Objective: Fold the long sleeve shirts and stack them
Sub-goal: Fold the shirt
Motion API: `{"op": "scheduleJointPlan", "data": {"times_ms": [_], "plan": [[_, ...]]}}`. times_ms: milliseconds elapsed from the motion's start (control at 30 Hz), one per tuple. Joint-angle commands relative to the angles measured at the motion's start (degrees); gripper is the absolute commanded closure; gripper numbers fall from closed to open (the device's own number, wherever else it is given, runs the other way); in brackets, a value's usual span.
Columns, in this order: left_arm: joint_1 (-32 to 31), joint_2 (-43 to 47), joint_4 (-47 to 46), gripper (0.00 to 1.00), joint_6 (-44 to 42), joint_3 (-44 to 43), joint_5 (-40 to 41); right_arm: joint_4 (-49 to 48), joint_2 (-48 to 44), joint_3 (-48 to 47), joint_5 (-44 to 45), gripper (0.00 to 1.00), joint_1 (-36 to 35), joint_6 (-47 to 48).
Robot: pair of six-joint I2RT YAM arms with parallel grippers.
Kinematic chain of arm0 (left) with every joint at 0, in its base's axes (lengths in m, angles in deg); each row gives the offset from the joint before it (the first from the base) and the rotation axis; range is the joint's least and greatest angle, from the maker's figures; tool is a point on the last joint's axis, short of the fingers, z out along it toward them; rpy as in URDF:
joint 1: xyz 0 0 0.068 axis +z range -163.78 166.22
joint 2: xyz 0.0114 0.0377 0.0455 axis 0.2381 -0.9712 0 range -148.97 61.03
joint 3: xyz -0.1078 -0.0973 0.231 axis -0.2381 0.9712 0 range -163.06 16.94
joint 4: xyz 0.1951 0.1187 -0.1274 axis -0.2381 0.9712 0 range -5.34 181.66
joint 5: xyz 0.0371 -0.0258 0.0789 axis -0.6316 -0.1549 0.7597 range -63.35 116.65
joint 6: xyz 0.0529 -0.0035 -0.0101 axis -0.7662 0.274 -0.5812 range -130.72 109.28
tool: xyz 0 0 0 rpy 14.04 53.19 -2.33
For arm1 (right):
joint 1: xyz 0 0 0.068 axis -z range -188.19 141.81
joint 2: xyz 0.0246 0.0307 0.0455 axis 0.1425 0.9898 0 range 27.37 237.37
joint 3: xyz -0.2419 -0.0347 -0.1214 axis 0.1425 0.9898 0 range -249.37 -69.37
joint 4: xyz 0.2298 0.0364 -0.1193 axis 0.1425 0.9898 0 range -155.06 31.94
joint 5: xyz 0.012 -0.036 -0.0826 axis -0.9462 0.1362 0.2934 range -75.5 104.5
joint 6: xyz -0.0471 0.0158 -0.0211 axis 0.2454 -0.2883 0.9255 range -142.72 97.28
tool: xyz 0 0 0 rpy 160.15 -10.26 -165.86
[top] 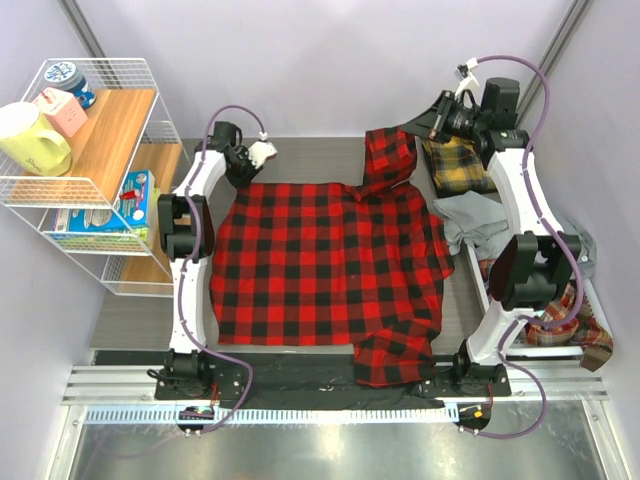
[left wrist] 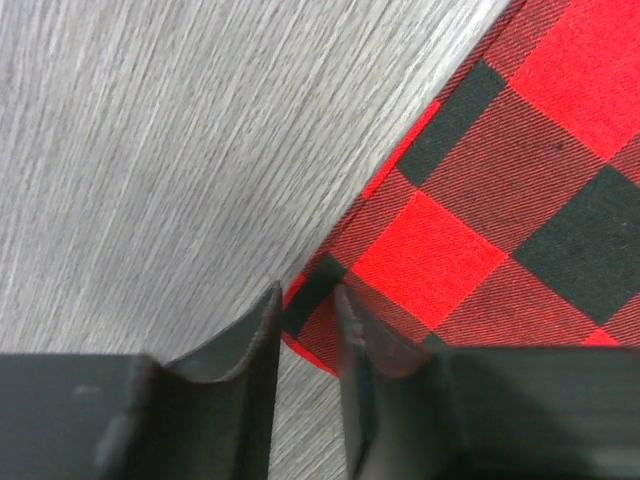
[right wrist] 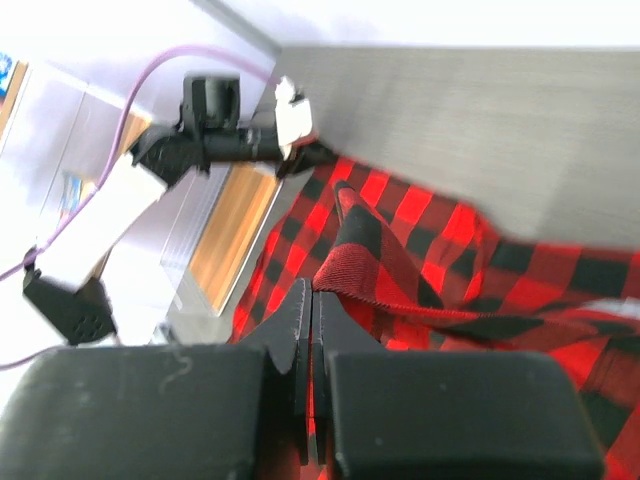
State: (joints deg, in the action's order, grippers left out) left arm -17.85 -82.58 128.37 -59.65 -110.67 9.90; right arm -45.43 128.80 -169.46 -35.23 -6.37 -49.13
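Fold in hand: I have the red-and-black shirt (top: 320,260) spread flat on the table (top: 130,320) between the arms. The right gripper (right wrist: 310,295) is clamped on a raised ridge of cloth at the shirt's far right, and the left gripper (left wrist: 305,295) is set narrow astride its far left corner. By my reckoning the next move calls for lifting both far points together and drawing them evenly toward me. I cannot tell whether the left jaws actually pinch cloth, and the right arm hides part of the yellow plaid shirt (top: 460,165) and grey shirt (top: 475,222).
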Motion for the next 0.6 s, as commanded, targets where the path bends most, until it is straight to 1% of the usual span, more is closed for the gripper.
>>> {"op": "scheduleJointPlan", "data": {"times_ms": [0,67,100,133,200,267,367,400,467,500,567], "plan": [[0.91,-2.73,1.04,0.88,0.23,-2.63,-0.73,-8.99,3.77,-8.07,2.36,0.99,-0.68,-2.59],[1.52,-3.16,0.42,0.96,3.83,-4.39,-1.79,-10.23,7.7,-11.68,2.71,0.99,-0.77,-3.64],[1.88,-3.25,0.33,1.0,5.06,-6.31,-2.4,-10.23,8.78,-15.44,2.71,0.99,-0.77,-4.08],[1.97,-3.17,0.07,1.0,6.46,-6.94,-2.58,-10.41,9.92,-17.22,2.63,0.99,-0.77,-4.69],[2.23,-1.85,-0.11,1.0,6.65,-7.3,-3.54,-11.29,10.9,-20.13,1.84,0.99,-0.77,-7.06],[2.32,-0.1,-1.68,1.0,7.27,-5.9,-4.42,-11.9,9.5,-20.14,0.87,0.99,-0.77,-9.6],[2.58,3.85,-3.26,1.0,7.7,-2.48,-6.27,-11.99,5.64,-16.03,-0.62,0.99,-0.86,-10.5],[2.76,5.78,-3.36,1.0,7.44,-1.51,-6.88,-12.34,2.32,-12.09,-1.06,0.99,-0.86,-10.85],[2.85,7.55,-3.71,1.0,7.53,1.13,-7.68,-12.87,-1.39,-6.47,-1.33,0.99,-0.95,-10.85],[2.93,9.56,-4.41,1.0,7.53,2.18,-8.12,-12.78,-4.8,-4.78,-1.5,0.99,-0.95,-10.24],[2.93,10.89,-5.55,1.0,7.09,5.35,-8.64,-12.0,-7.63,-0.31,-1.5,0.99,-0.95,-9.19]]}}
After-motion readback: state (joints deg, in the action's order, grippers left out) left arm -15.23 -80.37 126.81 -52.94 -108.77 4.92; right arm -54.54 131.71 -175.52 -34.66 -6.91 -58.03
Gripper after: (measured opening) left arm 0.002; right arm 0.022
